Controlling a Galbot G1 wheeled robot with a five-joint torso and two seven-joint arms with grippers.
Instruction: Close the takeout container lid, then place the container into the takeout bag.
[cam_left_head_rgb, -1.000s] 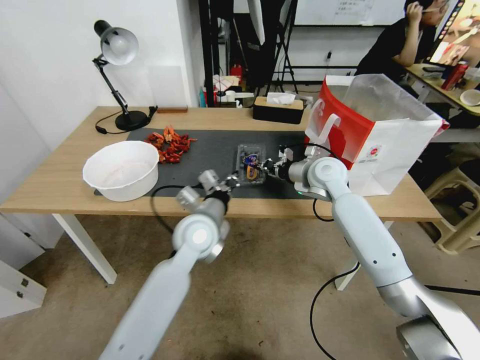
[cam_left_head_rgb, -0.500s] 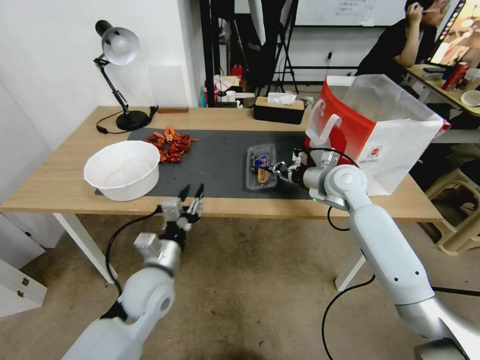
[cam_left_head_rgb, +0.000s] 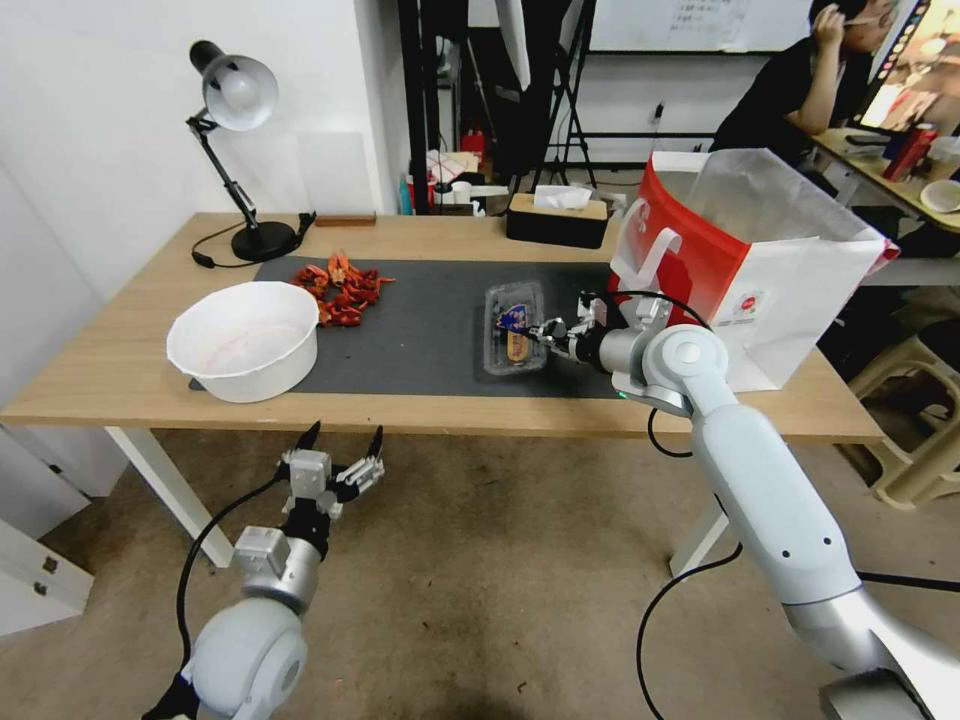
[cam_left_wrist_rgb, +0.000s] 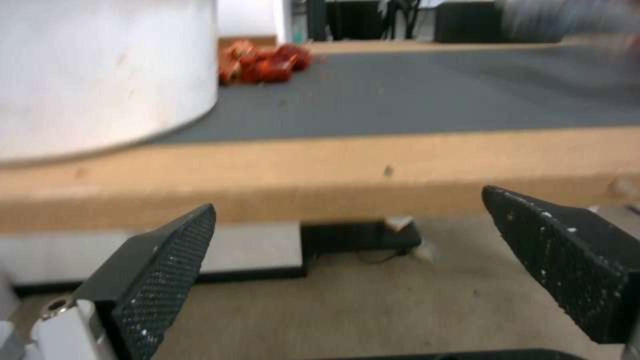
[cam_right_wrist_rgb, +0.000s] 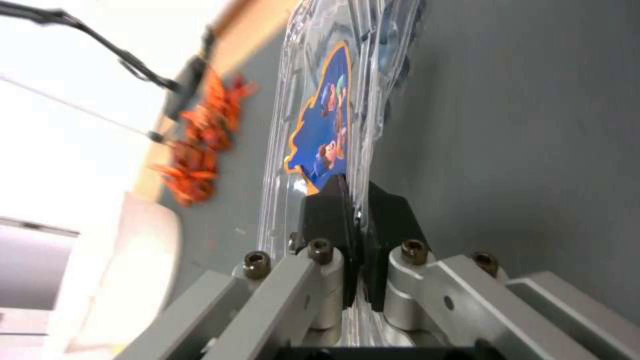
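Observation:
The takeout container (cam_left_head_rgb: 513, 330) is a clear clamshell with dark berries inside, low over the right part of the dark mat (cam_left_head_rgb: 420, 330). Its lid (cam_right_wrist_rgb: 321, 125), with a blue label, lies shut on the tray half. My right gripper (cam_left_head_rgb: 548, 333) is shut on the container's right edge; in the right wrist view the black pads (cam_right_wrist_rgb: 327, 210) of the gripper (cam_right_wrist_rgb: 357, 200) pinch the clear rim. The red-and-white takeout bag (cam_left_head_rgb: 770, 270) stands open just right of that arm. My left gripper (cam_left_head_rgb: 337, 455) hangs open and empty below the table's front edge, its fingers (cam_left_wrist_rgb: 167, 260) spread wide.
A big white bowl (cam_left_head_rgb: 243, 340) sits at the mat's left end, with a pile of red crayfish (cam_left_head_rgb: 340, 285) behind it. A black desk lamp (cam_left_head_rgb: 240, 150) and a black tissue box (cam_left_head_rgb: 557, 218) stand at the back. The wooden table edge (cam_left_wrist_rgb: 333, 165) is right ahead of the left gripper.
The left arm has drawn back from the container and dropped below the table edge, its gripper open. The right gripper has stayed shut on the container, shifting it slightly.

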